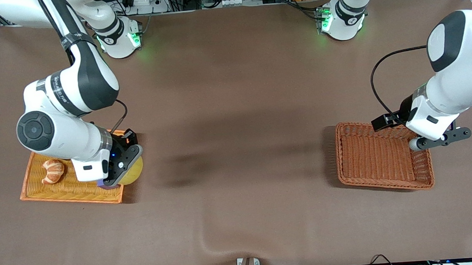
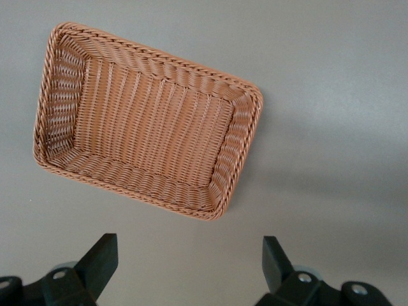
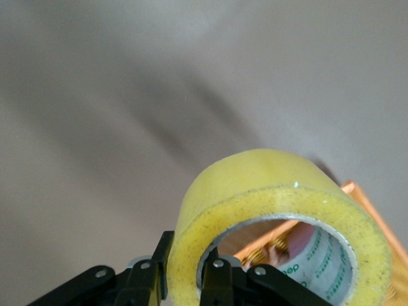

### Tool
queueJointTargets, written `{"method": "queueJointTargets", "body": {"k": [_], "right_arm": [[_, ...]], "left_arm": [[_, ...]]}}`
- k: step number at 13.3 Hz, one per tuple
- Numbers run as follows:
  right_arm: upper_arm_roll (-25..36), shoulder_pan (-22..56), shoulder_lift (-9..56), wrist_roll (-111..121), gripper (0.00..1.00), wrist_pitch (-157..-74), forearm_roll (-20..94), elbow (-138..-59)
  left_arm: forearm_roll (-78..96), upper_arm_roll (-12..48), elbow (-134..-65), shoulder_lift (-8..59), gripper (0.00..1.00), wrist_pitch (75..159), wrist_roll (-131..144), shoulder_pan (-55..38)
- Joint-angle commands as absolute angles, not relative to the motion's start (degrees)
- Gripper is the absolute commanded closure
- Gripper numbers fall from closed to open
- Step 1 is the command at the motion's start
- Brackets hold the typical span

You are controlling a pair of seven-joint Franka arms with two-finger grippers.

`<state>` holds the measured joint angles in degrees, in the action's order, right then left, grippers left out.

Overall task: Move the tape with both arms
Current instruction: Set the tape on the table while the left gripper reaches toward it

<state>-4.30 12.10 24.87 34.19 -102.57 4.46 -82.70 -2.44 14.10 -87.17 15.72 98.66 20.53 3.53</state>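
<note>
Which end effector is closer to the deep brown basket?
Left. The left end effector, open, hangs over the deep brown basket at its rim. The right end effector holds the tape over the orange tray at the right arm's end.

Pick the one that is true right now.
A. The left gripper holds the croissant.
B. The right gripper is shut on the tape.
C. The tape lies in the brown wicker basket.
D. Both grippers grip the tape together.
B: the right gripper pinches the wall of the tape over the edge of the orange tray, while the left gripper hangs open above the bare brown wicker basket.
</note>
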Motion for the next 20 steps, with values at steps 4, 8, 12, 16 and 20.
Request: {"method": "queueJointTargets", "body": {"k": [4, 8, 12, 16, 20], "right_arm": [[-4.0, 17.3, 31.6, 39.5, 0.89, -114.3, 5.2, -84.3], [-4.0, 22.4, 37.1, 49.8, 0.80, -119.6, 5.1, -84.3], [-3.9, 26.9, 37.6, 49.3, 0.63, -123.5, 5.1, -84.4], [-4.0, 29.2, 37.1, 46.1, 0.00, -123.9, 5.4, -85.2], [-3.7, 24.5, 33.9, 43.3, 0.00, -118.9, 5.9, -85.2]], "left_arm": [[-2.5, 14.1, -86.8, 15.0, 0.00, 99.9, 21.4, 4.0], [-2.5, 14.1, -87.1, 15.0, 0.00, 100.5, 21.4, 3.9], [-1.9, 14.2, -86.8, 16.1, 0.00, 101.1, 21.5, 3.1], [-2.5, 14.1, -87.0, 19.3, 0.00, 103.6, 21.7, -1.0], [-2.5, 14.2, -86.8, 23.9, 0.00, 107.6, 28.0, -7.3]]}}
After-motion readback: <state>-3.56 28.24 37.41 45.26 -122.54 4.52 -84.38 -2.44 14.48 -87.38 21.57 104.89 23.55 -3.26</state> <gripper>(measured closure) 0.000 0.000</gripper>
